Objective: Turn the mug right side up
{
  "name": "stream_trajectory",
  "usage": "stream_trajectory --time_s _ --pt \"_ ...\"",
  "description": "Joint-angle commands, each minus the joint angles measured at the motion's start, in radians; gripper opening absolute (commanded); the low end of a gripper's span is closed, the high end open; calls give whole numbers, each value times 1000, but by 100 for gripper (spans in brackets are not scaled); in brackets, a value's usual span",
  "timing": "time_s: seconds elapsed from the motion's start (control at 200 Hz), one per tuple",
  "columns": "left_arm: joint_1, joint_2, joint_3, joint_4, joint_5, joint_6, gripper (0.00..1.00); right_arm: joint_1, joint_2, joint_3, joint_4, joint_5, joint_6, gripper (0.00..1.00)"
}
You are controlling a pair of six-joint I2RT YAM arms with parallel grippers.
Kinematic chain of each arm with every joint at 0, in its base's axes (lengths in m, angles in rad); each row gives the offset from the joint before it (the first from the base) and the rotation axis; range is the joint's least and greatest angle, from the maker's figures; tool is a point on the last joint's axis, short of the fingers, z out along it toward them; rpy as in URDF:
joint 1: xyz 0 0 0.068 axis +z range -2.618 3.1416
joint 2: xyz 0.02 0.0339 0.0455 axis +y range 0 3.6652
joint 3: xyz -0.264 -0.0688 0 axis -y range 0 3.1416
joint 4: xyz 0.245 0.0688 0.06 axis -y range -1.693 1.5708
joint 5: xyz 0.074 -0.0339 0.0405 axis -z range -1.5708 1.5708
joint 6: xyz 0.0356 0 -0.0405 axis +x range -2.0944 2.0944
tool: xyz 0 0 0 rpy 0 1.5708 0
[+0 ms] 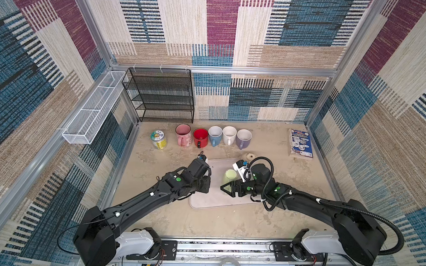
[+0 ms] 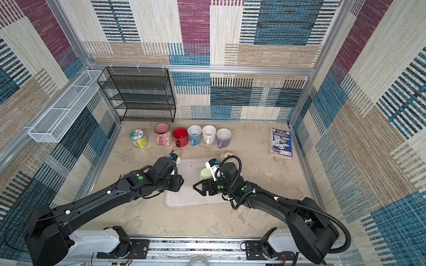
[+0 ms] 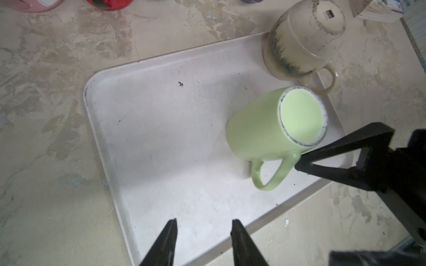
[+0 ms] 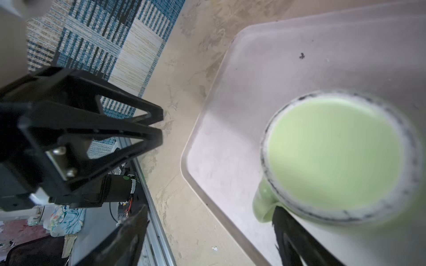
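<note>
The left gripper (image 3: pixel 204 224) hovers over the white tray (image 3: pixel 138 115), jaws partly open and empty. The green mug (image 3: pixel 265 129) stands base-up near the tray's middle. Its handle (image 3: pixel 267 175) faces the right gripper (image 4: pixel 208 215), whose jaws are wide open, one fingertip (image 3: pixel 299 164) at the handle's root. Caution: pinching the glazed handle alone may let the mug swing or slip during inversion.

Pale green mug (image 3: pixel 253 133), upside down, base up, handle sideways, on white tray (image 3: pixel 161 142).
</note>
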Motion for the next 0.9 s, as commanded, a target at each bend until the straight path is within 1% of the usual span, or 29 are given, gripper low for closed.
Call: stream_trajectory --time_s 0.0,0.07,0.155,0.396,0.586,0.806,0.892 --pt "-23 31 36 -20 34 29 43 -1 -30 24 -83 10 -72 88" --pt "-44 59 60 -26 30 24 43 -12 -62 18 -133 40 -76 88" --pt "-63 93 83 -27 33 11 42 -53 -115 -10 -146 45 -47 87" --pt "-133 206 162 -31 50 -34 41 -231 -293 -90 -153 69 22 85" --pt "-184 293 216 -48 38 -60 40 -320 -336 -107 -168 91 35 84" --pt "-189 384 257 -65 0 -84 39 -343 -358 -126 -149 95 35 83" --pt "-188 419 291 -101 -37 -90 38 -345 -360 -126 -150 93 30 82"
